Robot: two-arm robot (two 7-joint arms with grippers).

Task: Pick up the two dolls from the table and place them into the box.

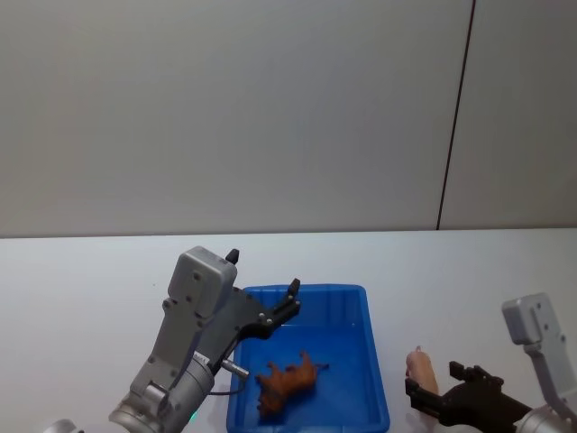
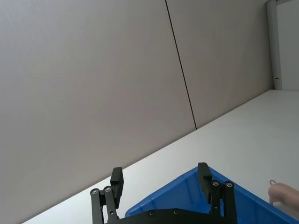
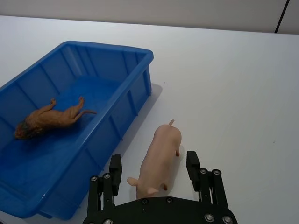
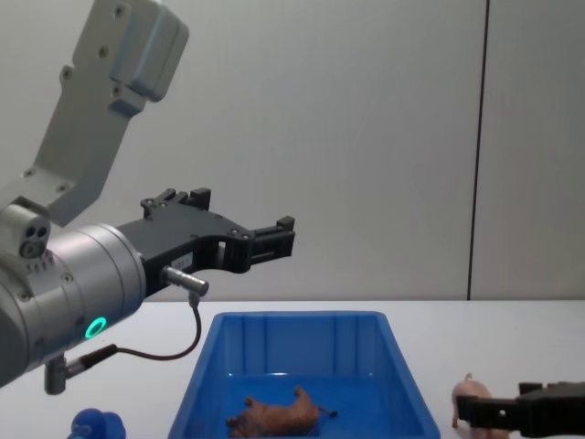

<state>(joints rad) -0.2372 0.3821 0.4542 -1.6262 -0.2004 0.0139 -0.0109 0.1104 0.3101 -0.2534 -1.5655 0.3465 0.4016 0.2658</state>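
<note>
While the left gripper (image 2: 159, 170) hangs raised above the left side of the box (image 1: 343, 289), its two black fingers spread wide and holding nothing, the right gripper (image 3: 154, 157) sits low over the white table (image 3: 233, 70) just to the right of the box. The box is a bright blue bin with ribbed, sloping walls. On its floor lies the reddish-brown animal (image 3: 51, 116), tipped on its side, so one of the two dolls is already in place. The other, the pink pig (image 3: 161, 149), stands upright on its four legs on the table, just beside the box's right wall but apart from it. Its snout points toward the right gripper's palm and its curled tail points away. The right gripper's fingers are spread, one on each side of the pig's front half, with a gap showing on both sides — they look not yet to be touching it. The pig appears to be a small moulded plastic figure, so it is probably light and stiff, with smooth rounded flanks that could slip or squirt out of a pinch. The safest hold seems to be across the thickest part of the body, between the front and hind legs — not on the snout, ears or tail. A light squeeze should do, and the short carry over the wall looks easy.
</note>
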